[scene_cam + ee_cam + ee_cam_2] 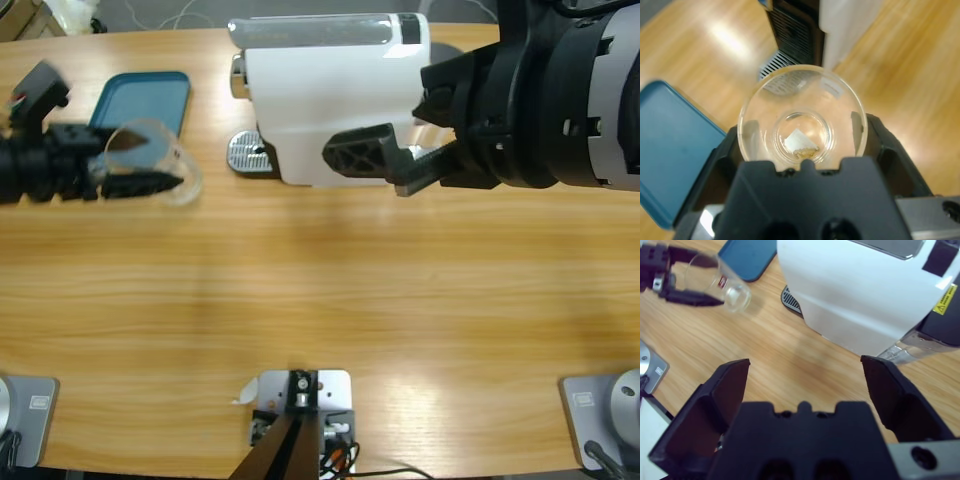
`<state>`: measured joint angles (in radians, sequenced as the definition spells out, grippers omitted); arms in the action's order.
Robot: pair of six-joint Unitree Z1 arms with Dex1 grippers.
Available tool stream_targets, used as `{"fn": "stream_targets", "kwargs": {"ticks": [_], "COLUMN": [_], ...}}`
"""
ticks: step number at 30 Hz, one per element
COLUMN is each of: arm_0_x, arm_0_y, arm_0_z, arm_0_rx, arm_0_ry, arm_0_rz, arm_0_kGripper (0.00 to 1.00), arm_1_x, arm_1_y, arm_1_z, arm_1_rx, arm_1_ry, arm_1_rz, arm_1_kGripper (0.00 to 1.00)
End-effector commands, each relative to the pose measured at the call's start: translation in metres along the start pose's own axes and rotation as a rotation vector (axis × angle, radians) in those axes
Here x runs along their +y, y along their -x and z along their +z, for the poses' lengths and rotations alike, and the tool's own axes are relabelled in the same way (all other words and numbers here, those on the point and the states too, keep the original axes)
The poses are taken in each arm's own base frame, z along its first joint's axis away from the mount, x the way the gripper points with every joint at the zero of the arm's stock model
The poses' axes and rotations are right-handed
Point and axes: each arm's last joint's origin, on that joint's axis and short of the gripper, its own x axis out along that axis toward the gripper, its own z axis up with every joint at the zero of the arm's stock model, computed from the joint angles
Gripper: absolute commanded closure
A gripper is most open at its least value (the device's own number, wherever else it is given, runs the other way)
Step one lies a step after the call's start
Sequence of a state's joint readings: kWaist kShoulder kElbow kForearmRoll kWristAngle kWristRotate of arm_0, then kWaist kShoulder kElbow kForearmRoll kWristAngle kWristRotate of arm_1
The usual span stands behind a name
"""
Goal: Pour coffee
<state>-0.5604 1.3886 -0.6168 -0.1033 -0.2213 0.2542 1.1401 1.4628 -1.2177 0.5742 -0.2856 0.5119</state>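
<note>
The wooden counter point(330, 320) carries a white coffee machine point(330, 100) at its far edge, with a metal drip grille point(243, 153) at the machine's foot. The right gripper point(385, 160) hovers just in front of the machine's white body, its jaws spread wide with nothing between them. A teal tray point(140, 100) lies flat near the far left of the counter. Just beside the tray, the left gripper point(135, 170) has its jaws clamped on a clear glass point(150, 160), which is held above the counter, roughly upright. In the left wrist view a small white object with brown along one edge shows at the glass's bottom.
</note>
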Motion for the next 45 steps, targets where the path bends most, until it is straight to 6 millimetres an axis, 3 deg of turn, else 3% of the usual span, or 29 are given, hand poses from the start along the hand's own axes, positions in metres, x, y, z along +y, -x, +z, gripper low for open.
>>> {"fn": "stream_targets", "kwargs": {"ticks": [1, 7, 12, 18, 32, 33, 37, 40, 45], "arm_0_x": [0.044, 0.055, 0.058, 0.062, 0.054, 0.054, 0.052, 0.047, 0.047], "arm_0_y": [-0.060, -0.095, -0.112, -0.132, -0.147, -0.147, -0.146, -0.146, -0.144], "arm_0_z": [0.012, 0.014, 0.016, 0.032, 0.025, 0.024, 0.024, 0.023, 0.022], "arm_0_rx": [0.064, 0.089, 0.081, 0.053, 0.087, 0.088, 0.089, 0.092, 0.092], "arm_0_ry": [-0.062, -0.056, -0.061, -0.063, -0.048, -0.047, -0.044, -0.049, -0.049], "arm_0_rz": [-0.075, -0.119, -0.132, -0.142, -0.178, -0.178, -0.186, -0.196, -0.196], "arm_0_kGripper": [0.717, 0.717, 0.717, 0.717, 0.705, 0.689, 0.436, 0.032, 0.004], "arm_1_x": [-0.025, -0.034, -0.034, -0.036, -0.041, -0.041, -0.041, -0.041, -0.041], "arm_1_y": [-0.005, -0.010, -0.014, -0.015, -0.019, -0.020, -0.019, -0.019, -0.018], "arm_1_z": [-0.007, -0.006, -0.005, -0.006, -0.003, -0.003, -0.004, -0.004, -0.004], "arm_1_rx": [0.033, 0.045, 0.054, 0.060, 0.069, 0.070, 0.072, 0.071, 0.069], "arm_1_ry": [-0.046, -0.065, -0.066, -0.066, -0.075, -0.074, -0.073, -0.074, -0.074], "arm_1_rz": [-0.039, -0.053, -0.058, -0.057, -0.063, -0.062, -0.062, -0.062, -0.061], "arm_1_kGripper": [0.000, 0.000, 0.000, 0.000, 0.000, 0.000, 0.000, 0.000, 0.000]}}
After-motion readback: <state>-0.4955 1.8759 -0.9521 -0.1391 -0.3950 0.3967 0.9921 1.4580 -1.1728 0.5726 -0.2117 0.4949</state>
